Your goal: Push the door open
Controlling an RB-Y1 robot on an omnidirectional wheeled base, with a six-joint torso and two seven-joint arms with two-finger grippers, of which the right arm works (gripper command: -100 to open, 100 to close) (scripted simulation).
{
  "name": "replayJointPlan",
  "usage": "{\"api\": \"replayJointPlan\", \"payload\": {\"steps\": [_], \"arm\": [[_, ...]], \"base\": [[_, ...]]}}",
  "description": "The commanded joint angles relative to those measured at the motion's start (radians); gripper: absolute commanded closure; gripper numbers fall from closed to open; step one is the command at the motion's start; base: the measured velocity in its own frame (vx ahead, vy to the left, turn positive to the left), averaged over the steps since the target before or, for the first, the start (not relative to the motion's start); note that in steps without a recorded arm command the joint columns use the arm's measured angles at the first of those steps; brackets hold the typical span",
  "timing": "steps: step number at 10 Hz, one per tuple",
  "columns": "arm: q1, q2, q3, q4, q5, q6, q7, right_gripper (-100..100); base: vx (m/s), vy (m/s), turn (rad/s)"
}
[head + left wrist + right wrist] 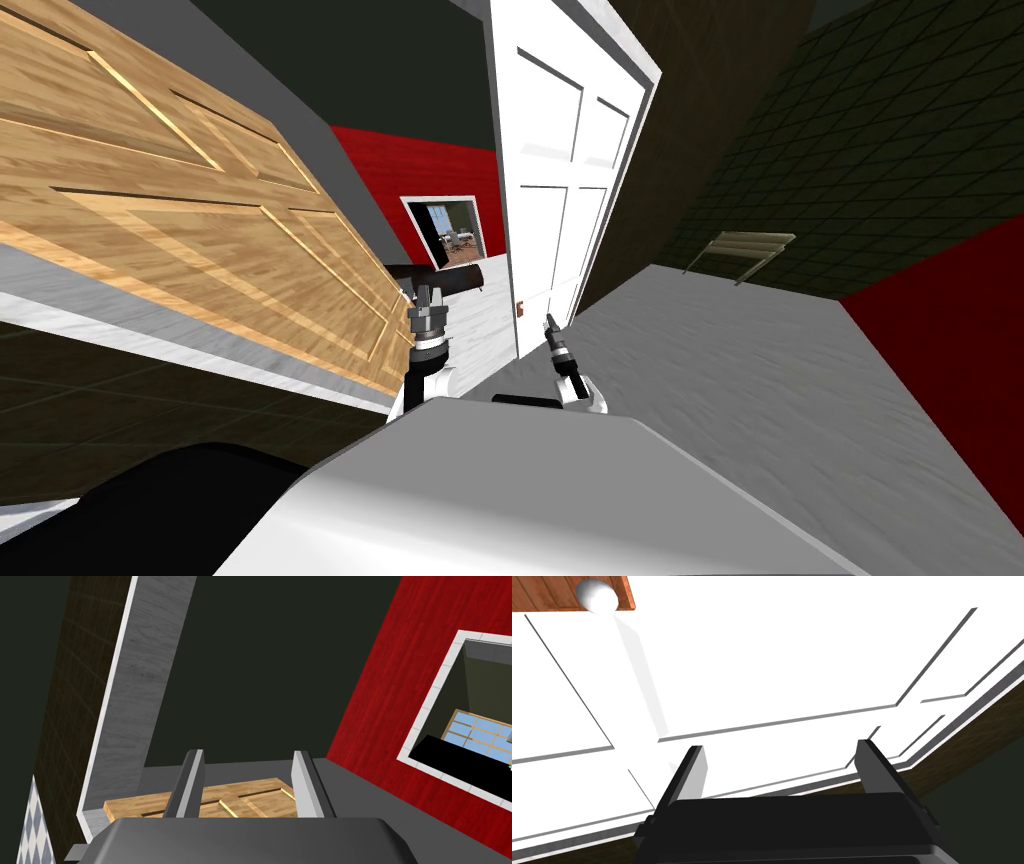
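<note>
At your twelve o'clock, the white panelled door point(560, 200) looks painted, smooth and matt. Its round knob point(597, 596) is the same plain white, on a reddish wood-grain plate point(542, 593). At ten o'clock, the pale wooden door point(200, 230) shows bold grain with a slight sheen. The red wall point(420, 180) has fine plank grain, and the grey floor point(720, 360) looks faintly streaked and matt.

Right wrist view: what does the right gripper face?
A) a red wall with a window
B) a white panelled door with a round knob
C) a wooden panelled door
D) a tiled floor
B: the right gripper, open, points at the white door, whose round knob sits on a brown plate.
</note>
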Motion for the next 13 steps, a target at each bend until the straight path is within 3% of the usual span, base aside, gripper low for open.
{"api": "replayJointPlan", "payload": {"steps": [1,3,13], "arm": [[-0.015,-0.001,0.014,0.05,0.003,0.002,-0.01,-100],[-0.028,0.002,0.022,0.087,0.005,-0.002,-0.014,-100],[-0.142,0.046,0.09,0.398,0.024,-0.044,-0.043,-100]], "base": [[0.083,-0.082,0.095],[0.072,-0.058,0.077],[0.066,-0.07,0.084]]}}
